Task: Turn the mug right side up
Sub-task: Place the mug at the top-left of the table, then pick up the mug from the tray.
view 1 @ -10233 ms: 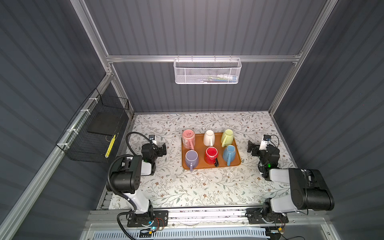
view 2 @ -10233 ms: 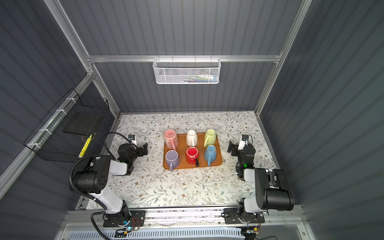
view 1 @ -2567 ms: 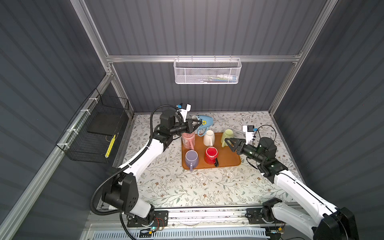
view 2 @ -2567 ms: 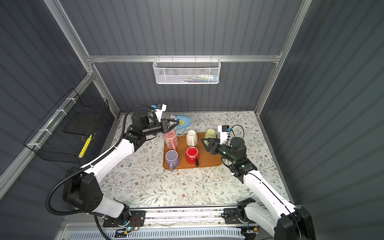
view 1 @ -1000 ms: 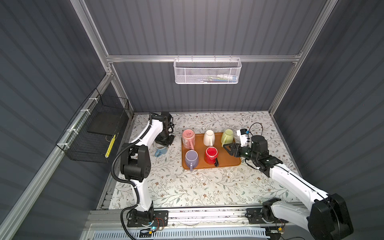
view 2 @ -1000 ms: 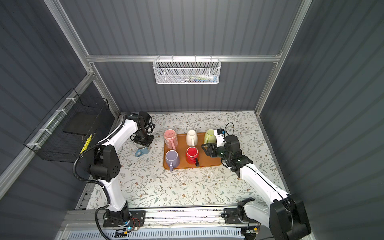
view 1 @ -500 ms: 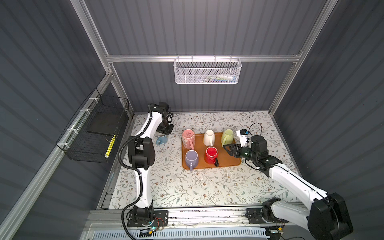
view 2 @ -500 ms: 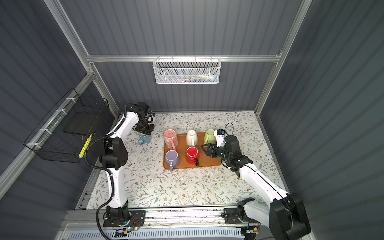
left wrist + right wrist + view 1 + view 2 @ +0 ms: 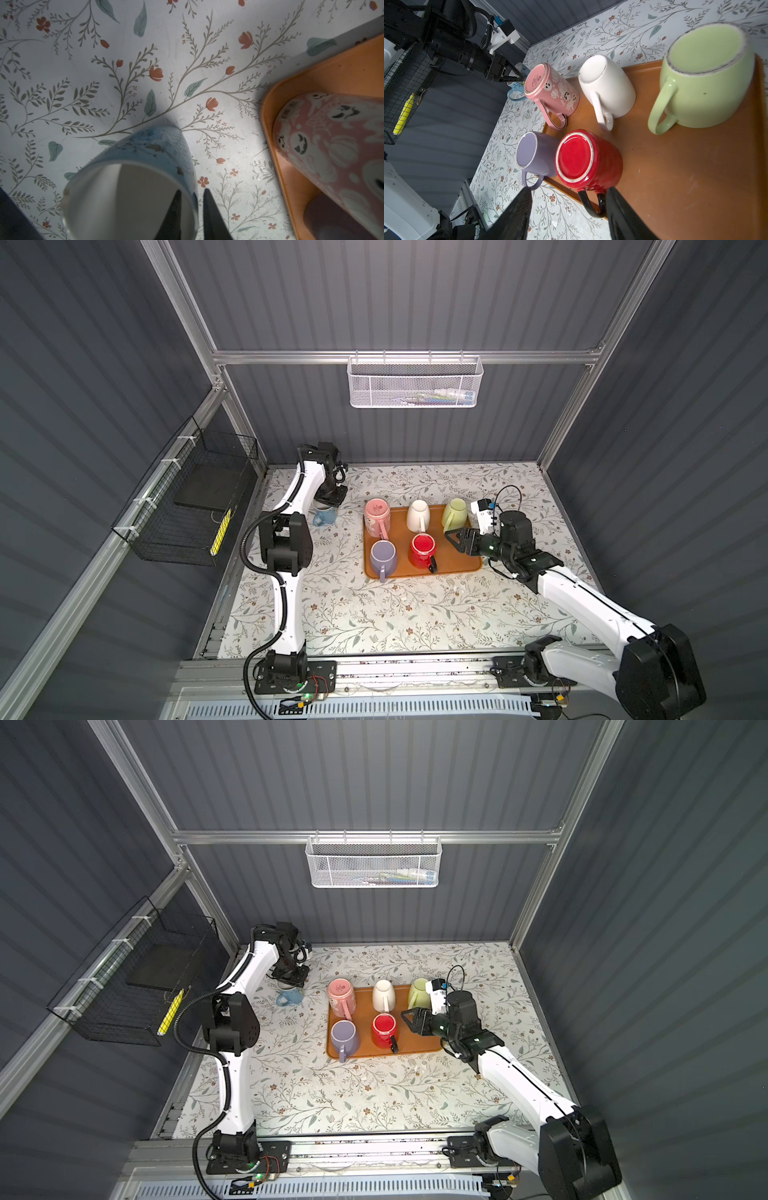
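- The blue mug (image 9: 145, 149) stands on the desk (image 9: 374, 614) with its mouth up. It is just beside the orange tray (image 9: 449, 568) but does not touch it, so I think the turning is done.
- My left pincer (image 9: 192, 189) has one finger inside the mug and one outside, with the rim between them. The gap is small. I cannot tell if the fingers pinch the wall or sit loose.
- Here is what can go wrong. If I lift that arm before the fingers are wide apart, the inside finger can hook the rim and tip the mug over. Then it can roll and bang into the tray.
- My right pincer (image 9: 569, 188) is about half open and holds nothing. It hangs over the tray, close to the black handle of the red mug (image 9: 575, 155). A careless swing can knock that mug.
- The mugs look hard, smooth and shiny, like glazed clay — slippery for thin fingers.
- The blue mug is round, with dark specks outside and plain white inside.
- The red mug, pink mug (image 9: 552, 87), white mug (image 9: 608, 89), green mug (image 9: 708, 93) and purple mug (image 9: 529, 153) sit bottom up on the tray. Some bottoms have a rough pale ring.
- The tray is flat and smooth, with round corners and a low lip. The desk has a flat cover printed with leaves and small red flowers.
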Controlling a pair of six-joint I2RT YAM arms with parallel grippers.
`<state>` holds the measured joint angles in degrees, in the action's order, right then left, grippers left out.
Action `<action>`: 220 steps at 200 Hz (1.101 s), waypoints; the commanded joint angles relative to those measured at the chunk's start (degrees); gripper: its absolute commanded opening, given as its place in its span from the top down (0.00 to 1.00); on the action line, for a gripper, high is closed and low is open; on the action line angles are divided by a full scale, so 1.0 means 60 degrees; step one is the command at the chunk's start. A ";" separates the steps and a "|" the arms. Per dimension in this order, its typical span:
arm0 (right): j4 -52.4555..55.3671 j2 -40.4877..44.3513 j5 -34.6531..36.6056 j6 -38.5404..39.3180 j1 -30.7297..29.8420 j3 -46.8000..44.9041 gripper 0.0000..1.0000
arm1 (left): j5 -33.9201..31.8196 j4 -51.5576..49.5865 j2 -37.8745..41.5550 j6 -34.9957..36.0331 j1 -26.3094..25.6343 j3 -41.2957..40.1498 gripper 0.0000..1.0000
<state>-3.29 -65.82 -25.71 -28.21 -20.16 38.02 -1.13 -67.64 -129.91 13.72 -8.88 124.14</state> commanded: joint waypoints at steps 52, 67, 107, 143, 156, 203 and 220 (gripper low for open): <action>0.0560 -0.0052 0.0236 0.0260 -0.0320 0.0469 0.40 | -0.0493 0.0313 0.0471 0.0000 0.0071 0.0244 0.21; 0.0887 -0.0054 0.0559 0.0532 -0.0503 0.0662 0.40 | -0.0332 0.0351 0.0769 0.0000 0.0042 0.0470 0.18; 0.1904 -0.0226 0.1628 0.1215 -0.1077 0.1111 0.40 | 0.0388 0.0431 0.2091 -0.0124 -0.0032 0.0610 0.18; 0.2484 -0.0332 0.2406 0.1596 -0.1657 0.1185 0.39 | 0.1118 0.1999 0.4651 -0.0564 -0.0591 -0.1891 0.18; 0.2559 -0.0422 0.2719 0.1717 -0.1941 0.1200 0.38 | 0.1131 0.3745 0.6068 -0.0994 -0.1098 -0.4015 0.17; 0.3261 -0.1441 0.4028 0.2503 -0.3107 0.1750 0.36 | 0.1726 0.8601 0.9629 -0.2452 -0.2240 -0.9247 0.16; 0.3504 -0.1850 0.4205 0.3008 -0.3224 0.1952 0.36 | 0.1668 0.8928 1.0157 -0.2775 -0.2253 -0.9772 0.15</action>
<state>13.69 -74.35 -5.13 -15.27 -38.57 47.46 7.62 -26.70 -72.42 2.68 -23.11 69.60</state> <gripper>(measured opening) 0.641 0.839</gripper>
